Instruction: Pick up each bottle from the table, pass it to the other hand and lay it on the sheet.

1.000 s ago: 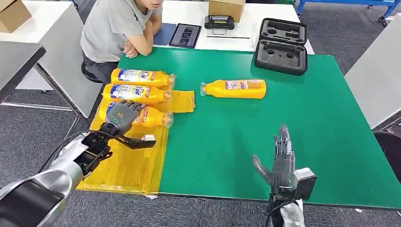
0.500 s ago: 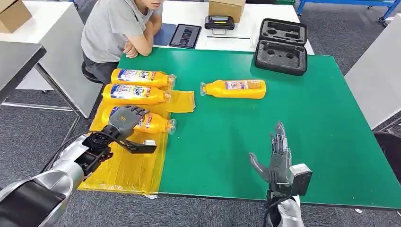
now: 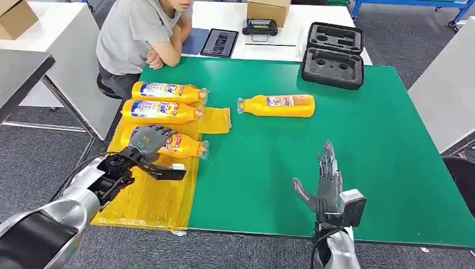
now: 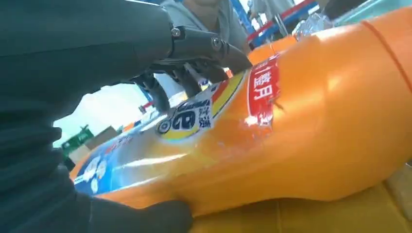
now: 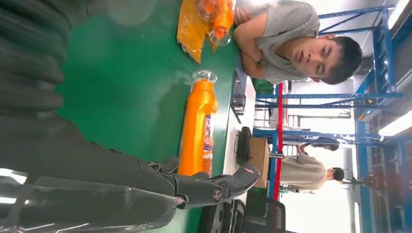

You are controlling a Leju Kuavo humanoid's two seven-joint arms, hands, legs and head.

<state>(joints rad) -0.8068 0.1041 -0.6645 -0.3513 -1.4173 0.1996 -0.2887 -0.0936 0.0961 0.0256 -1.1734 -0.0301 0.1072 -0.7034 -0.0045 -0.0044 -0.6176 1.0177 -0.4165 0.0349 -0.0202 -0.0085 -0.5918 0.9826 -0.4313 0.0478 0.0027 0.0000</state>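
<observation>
Left hand [image 3: 147, 141] wraps the third bottle [image 3: 182, 145] on the yellow sheet [image 3: 151, 199]; released carelessly, it may roll off onto the counter [image 3: 269, 151], while right hand [image 3: 327, 182] waits spread, holding nothing

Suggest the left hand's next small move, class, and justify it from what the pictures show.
Probably open the left hand and lift it away: the bottle it grips already lies on the yellow sheet beside two others. One bottle remains on the green table for the open right hand.
</observation>
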